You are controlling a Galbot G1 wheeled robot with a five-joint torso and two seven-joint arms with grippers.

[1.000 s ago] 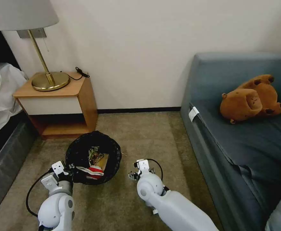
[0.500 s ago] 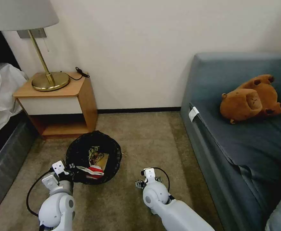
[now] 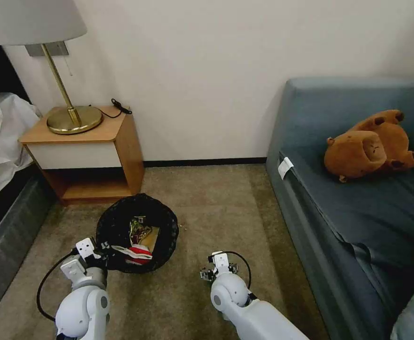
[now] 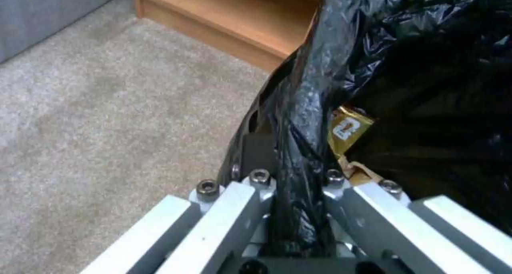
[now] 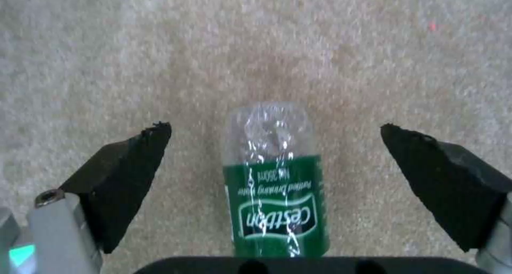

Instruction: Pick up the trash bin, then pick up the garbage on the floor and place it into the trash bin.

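Observation:
The trash bin (image 3: 166, 231), lined with a crinkly black bag, is near the nightstand. My left gripper (image 3: 104, 249) is shut on its near rim, and the left wrist view has the liner (image 4: 304, 106) pinched between the jaws of that gripper (image 4: 296, 182). Inside the bin lie a red-and-white carton (image 3: 137, 253), a gold-brown wrapper (image 3: 139, 229) (image 4: 349, 129) and tan paper (image 3: 153, 237). My right gripper (image 3: 218, 271) points down at the carpet. In the right wrist view it (image 5: 275, 127) is open, with a clear green-labelled bottle (image 5: 277, 194) lying on the carpet between its fingers, untouched.
A wooden nightstand (image 3: 91, 151) with a brass lamp (image 3: 72, 119) stands behind the bin, and a bed (image 3: 4, 156) is on the left. A blue sofa (image 3: 358, 222) with a brown plush toy (image 3: 369, 146) fills the right. Open carpet (image 3: 216, 203) lies between.
My right arm has drawn back toward me and to the right, away from the bin. The left gripper and the bin have barely moved.

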